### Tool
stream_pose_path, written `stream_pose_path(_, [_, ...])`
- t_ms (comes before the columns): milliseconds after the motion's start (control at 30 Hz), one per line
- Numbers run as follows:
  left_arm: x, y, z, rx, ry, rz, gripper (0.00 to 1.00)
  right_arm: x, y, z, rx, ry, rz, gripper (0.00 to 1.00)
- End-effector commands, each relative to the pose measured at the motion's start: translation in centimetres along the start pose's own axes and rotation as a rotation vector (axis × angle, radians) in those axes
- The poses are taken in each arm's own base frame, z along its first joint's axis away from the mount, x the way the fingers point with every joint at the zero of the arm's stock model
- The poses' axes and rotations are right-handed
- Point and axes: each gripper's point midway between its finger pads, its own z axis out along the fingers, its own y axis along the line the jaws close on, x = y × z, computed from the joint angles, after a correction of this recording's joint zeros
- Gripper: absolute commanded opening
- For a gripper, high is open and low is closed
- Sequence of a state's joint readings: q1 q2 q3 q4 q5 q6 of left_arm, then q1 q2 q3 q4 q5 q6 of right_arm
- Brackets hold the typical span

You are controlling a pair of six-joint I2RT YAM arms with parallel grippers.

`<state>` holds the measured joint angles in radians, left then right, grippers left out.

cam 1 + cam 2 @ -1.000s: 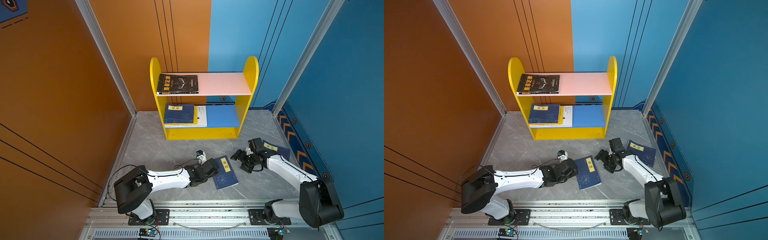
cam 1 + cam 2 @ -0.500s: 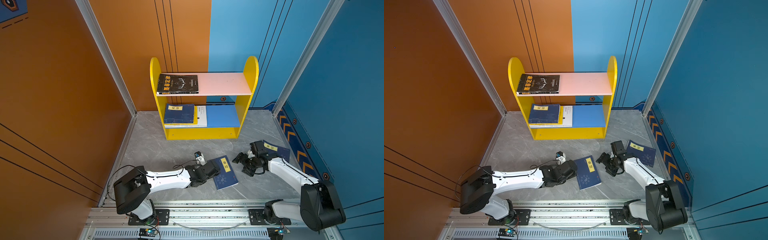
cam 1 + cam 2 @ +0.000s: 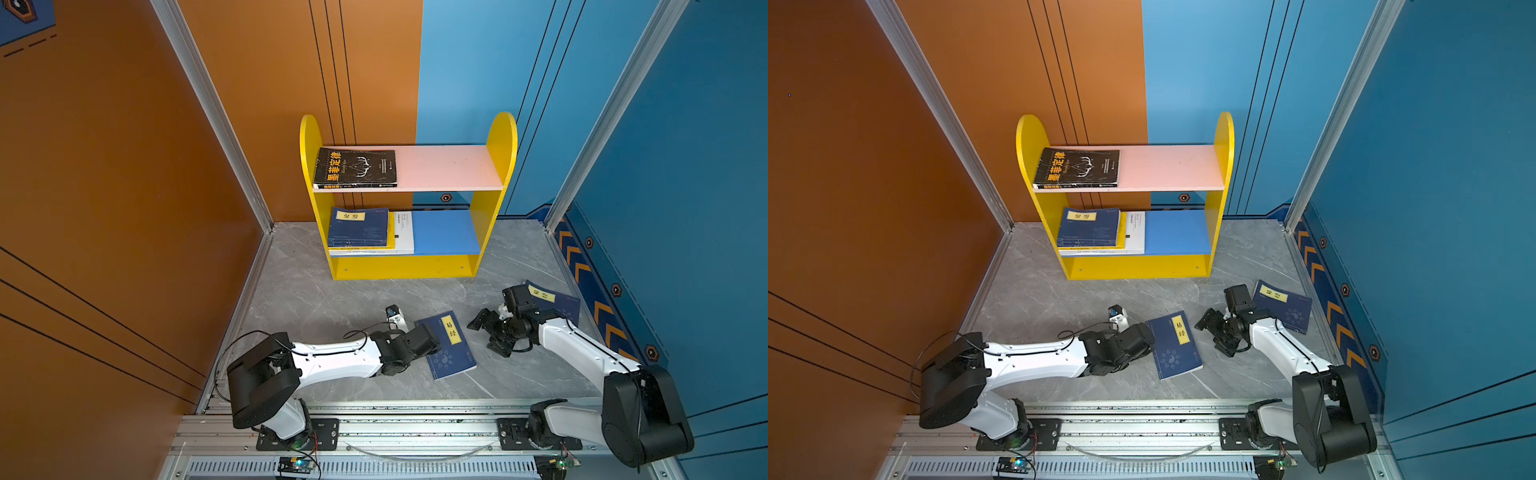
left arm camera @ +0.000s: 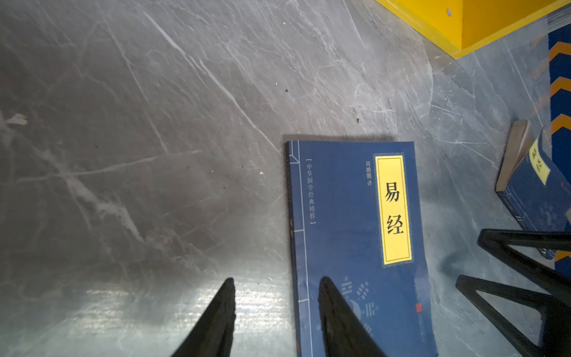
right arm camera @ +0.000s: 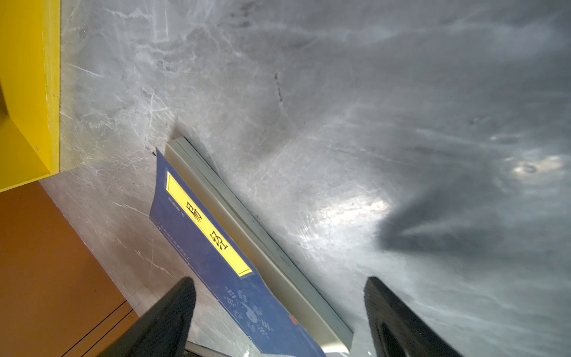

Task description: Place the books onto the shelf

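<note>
the navy book (image 3: 446, 345) lies flat on the grey marbled table (image 3: 332, 299), with its long axis pointing roughly toward the shelf (image 3: 503, 137). the left gripper (image 4: 277, 279) is nearer, half open across the spine edge and holding nothing. the right gripper (image 5: 279, 279) stands wide, facing the pale page edge. the cover is thin and matte.

The floor book (image 4: 355, 231) before the shelf (image 3: 399, 267) bore a yellow label (image 4: 393, 210) reading 易经, with 中华国学经典精粹 along its spine edge. The black book (image 3: 355, 168) on the shelf's upper board (image 3: 446, 166) read 墨菲定律 in orange. The navy book (image 3: 358, 228) on its lower board (image 3: 444, 230) was labelled 论语. Other print was unreadable.
</note>
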<state>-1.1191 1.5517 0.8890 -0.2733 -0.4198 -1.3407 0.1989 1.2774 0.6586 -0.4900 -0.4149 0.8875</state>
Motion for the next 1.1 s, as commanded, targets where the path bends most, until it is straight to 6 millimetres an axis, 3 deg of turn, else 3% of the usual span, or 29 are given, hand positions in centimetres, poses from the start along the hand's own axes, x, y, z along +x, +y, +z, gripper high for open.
stream_pose_path(0, [-0.18,-0.29,-0.73,-0.005,-0.016,0.001,0.48,0.53,-1.43,0.33,0.045,0.024,0.003,0.88])
stream_pose_path(467, [-0.05,-0.36,-0.59,-0.009,-0.003,0.028,0.63,0.26,-1.55,0.76,0.055,0.026,0.016,0.88])
stream_pose_path(1067, [-0.6,-0.24,-0.82,-0.01,-0.013,0.053,0.7,-0.04,-1.77,1.32,0.068,0.023,0.034,0.88])
